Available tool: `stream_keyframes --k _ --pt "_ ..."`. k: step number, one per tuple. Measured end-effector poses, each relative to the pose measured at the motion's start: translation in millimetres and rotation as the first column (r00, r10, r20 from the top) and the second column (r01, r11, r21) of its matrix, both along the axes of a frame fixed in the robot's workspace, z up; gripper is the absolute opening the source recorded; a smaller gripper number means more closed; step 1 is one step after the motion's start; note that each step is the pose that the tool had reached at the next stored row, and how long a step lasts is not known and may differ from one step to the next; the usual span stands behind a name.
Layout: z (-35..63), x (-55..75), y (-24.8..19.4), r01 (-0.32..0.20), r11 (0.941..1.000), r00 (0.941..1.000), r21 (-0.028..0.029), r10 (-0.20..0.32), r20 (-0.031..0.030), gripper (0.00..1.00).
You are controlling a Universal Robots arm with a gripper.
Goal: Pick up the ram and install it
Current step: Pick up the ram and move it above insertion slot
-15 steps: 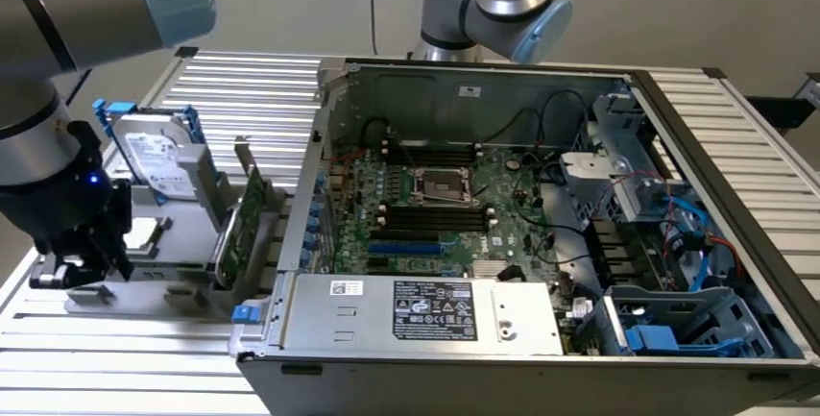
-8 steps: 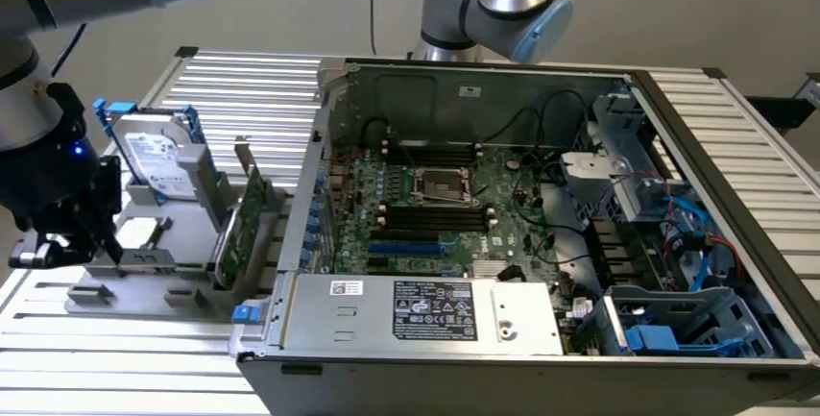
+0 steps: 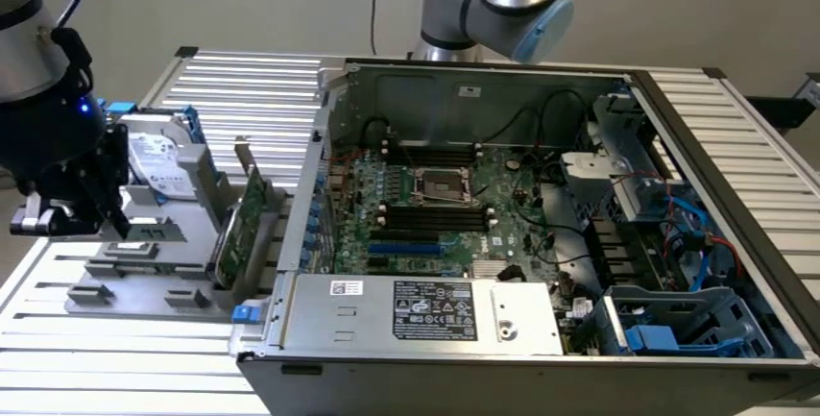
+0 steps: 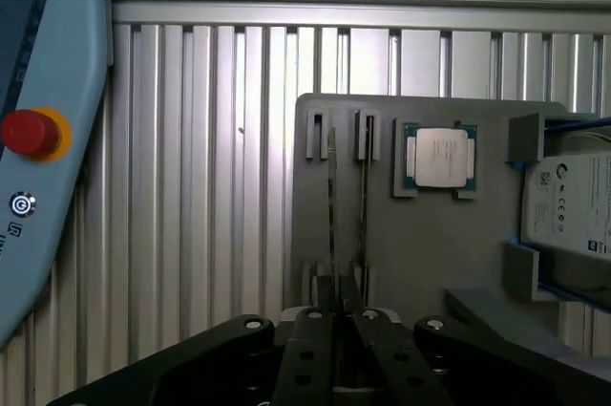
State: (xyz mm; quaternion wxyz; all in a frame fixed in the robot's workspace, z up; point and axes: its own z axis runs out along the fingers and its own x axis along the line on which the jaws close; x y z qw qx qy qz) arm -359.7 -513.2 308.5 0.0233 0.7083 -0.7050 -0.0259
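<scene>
Here, wrist-side: claw holding edge-on ram, processor nearby.

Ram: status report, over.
Gripper right above the gray parts tray, holding the ram. Ram lifted out of its tray slot. CPU and hard drive beside it, clear.

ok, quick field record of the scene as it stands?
gripper: above the grey fixture, holding the ram
ram: held edge-on, lifted out of its fixture slot
CPU: in a fixture pocket beside the ram
hard drive: on the fixture, past the CPU
PC case: open, at the exterior view's right of the fixture
</scene>
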Motion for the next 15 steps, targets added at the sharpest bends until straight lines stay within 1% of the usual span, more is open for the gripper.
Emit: stream_keyframes --k 8,12,15 --pt "36.6 26.9 6.0 0.0 1.0 1.0 -0.0001 0.0 -0.0001 0.14" --pt "53.2 40.5 8.8 0.0 1.0 1.0 0.0 0.0 0.0 0.14" --pt "63.6 50.8 10.8 0.0 1.0 1.0 0.0001 0.0 0.0 0.14"
